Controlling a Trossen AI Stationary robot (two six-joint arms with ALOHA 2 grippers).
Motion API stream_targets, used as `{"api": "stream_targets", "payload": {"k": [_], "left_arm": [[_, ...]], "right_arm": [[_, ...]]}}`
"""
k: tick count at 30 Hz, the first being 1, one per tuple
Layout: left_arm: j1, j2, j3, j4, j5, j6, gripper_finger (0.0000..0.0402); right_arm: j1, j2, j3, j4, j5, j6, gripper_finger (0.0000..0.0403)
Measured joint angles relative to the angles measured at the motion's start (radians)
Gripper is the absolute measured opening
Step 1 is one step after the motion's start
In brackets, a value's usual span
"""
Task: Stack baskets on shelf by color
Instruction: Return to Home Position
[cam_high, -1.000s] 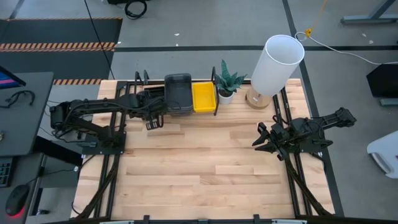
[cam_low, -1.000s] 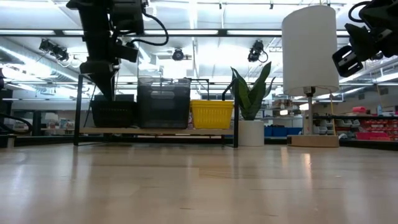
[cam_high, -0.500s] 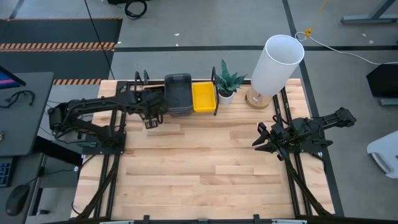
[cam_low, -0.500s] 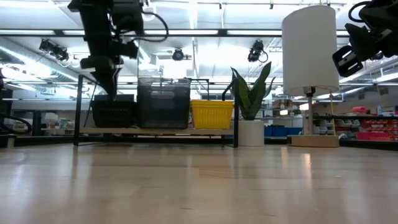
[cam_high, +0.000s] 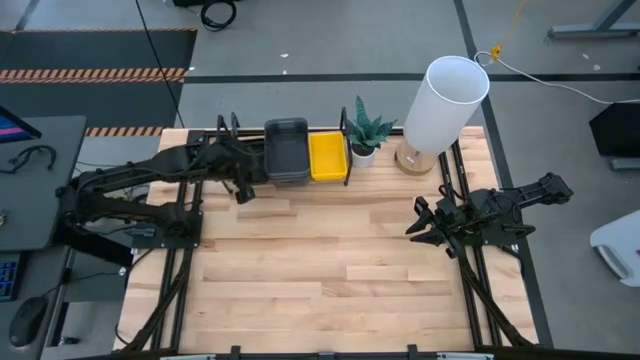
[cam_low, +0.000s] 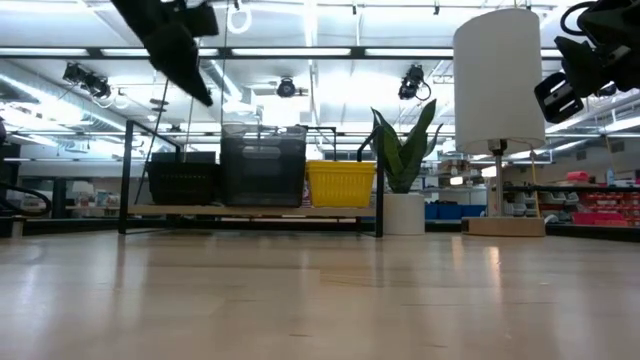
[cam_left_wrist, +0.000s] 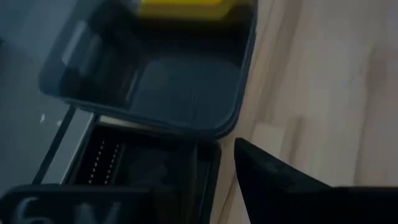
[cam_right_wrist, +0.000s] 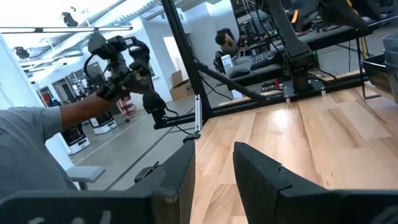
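Left gripper (cam_high: 240, 188) has just come up and back off the shelf (cam_low: 250, 211). A second ago it hung right over the black basket (cam_low: 183, 180); now in the low view it's well above the top rail. It isn't carrying anything, but I honestly can't tell if it's open or closed.

So the sorting looks done to me. All three colours sit on the shelf in a row: black at one end, the tall grey stack (cam_low: 263, 165) in the middle touching it, and the yellow basket (cam_low: 340, 183) at the other end. All that seems left is tucking the arm home.

Right gripper (cam_right_wrist: 214, 152) is parked well away from the shelf, out past its yellow end, with its fingers slightly apart and empty.

Just off the yellow end of the shelf is a plant (cam_high: 365, 130), then a lamp (cam_high: 445, 100) a bit further on. Neither is near the left arm. Close to it are the grey stack and the shelf's black posts, so I'd keep clear of those.
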Motion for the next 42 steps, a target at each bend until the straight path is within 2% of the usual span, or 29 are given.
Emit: {"api": "stream_targets", "payload": {"k": [8,14,20,26,37,42], "left_arm": [[-0.073,-0.109,0.0,0.084,0.007,-0.043,0.0115],[-0.149,-0.168,0.0,0.193,0.077,-0.067,0.0115],[-0.236,-0.179,0.0,0.229,0.081,-0.078,0.0114],[-0.304,-0.18,0.0,0.229,0.08,-0.038,0.0096],[-0.359,-0.18,0.0,0.472,0.079,-0.004,0.0063],[-0.362,-0.18,0.0,0.48,0.079,-0.037,0.0063]], "right_arm": [[0.0,0.0,0.0,0.0,0.0,0.0,0.0114],[0.0,0.0,0.0,0.0,0.0,0.0,0.0114],[0.0,0.0,0.0,0.0,0.0,0.0,0.0114],[0.0,0.0,0.0,0.0,0.0,0.0,0.0114],[0.0,0.0,0.0,0.0,0.0,0.0,0.0114],[0.0,0.0,0.0,0.0,0.0,0.0,0.0114]]}}
